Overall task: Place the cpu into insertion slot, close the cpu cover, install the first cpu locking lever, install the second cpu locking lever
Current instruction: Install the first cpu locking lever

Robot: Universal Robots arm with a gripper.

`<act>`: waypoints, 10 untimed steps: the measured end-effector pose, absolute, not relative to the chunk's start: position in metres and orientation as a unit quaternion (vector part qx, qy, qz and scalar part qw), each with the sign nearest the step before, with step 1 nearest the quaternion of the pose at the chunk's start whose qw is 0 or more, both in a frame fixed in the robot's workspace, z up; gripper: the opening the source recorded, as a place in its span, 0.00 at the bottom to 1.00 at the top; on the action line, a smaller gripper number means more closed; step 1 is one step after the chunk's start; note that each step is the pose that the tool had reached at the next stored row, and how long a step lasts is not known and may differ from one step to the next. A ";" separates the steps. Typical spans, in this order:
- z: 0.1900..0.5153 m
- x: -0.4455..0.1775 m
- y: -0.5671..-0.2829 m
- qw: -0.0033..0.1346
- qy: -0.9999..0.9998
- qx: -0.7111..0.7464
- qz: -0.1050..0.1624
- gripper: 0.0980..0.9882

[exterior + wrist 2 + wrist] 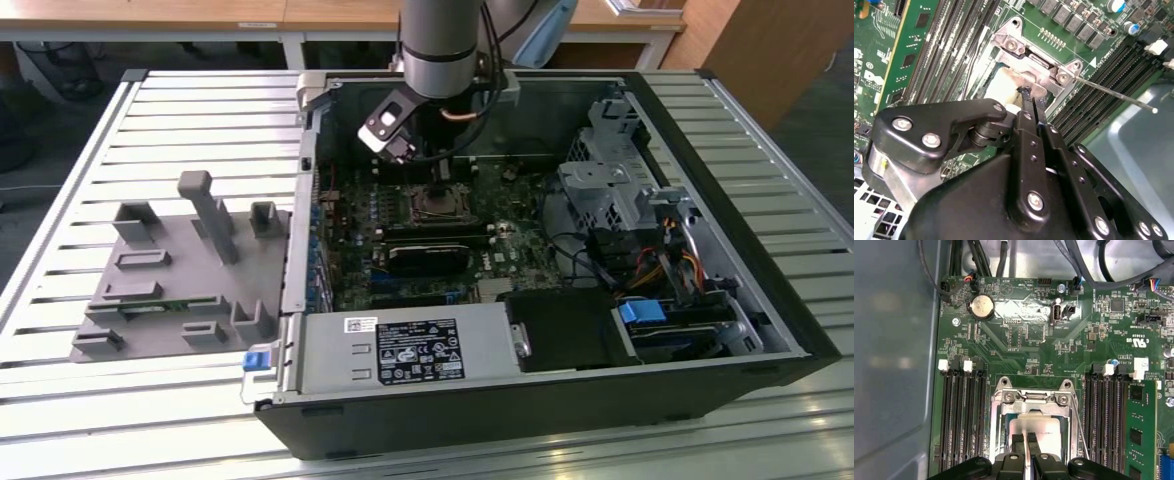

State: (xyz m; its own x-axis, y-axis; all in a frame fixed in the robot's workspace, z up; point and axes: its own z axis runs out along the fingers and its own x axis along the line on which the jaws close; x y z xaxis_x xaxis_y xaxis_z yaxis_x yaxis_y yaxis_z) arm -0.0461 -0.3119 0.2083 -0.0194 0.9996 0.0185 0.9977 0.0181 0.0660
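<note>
The open computer case lies on the slatted table, with the arm reaching down into it. The insertion slot (434, 203) is a small square socket with a metal rim in the middle of the motherboard. In the first wrist view the cpu (1046, 432) shows its silvery face inside the socket, framed by the silvery cpu cover (1036, 410). My gripper (1026, 445) hangs right over the chip, its fingers shut to a thin pale slit. In the second wrist view its tips (1028, 100) sit at the pale chip face (999, 82). A thin locking lever (1114, 92) sticks out free from the socket corner.
Black memory slots (961, 420) flank the socket, with a green memory stick (1141, 430) on one side. A coin battery (981, 306) and cables lie beyond. In the exterior view a grey parts tray (174, 270) sits at the left; the power supply (400, 350) and drive cage (607, 190) crowd the case.
</note>
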 end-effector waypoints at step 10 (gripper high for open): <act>0.241 -0.046 -0.312 0.016 0.713 0.700 0.030 0.08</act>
State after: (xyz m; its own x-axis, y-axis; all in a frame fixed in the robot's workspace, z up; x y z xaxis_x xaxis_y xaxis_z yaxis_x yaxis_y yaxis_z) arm -0.0461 -0.3119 0.2407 -0.0193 0.9996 0.0185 0.9977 0.0181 0.0660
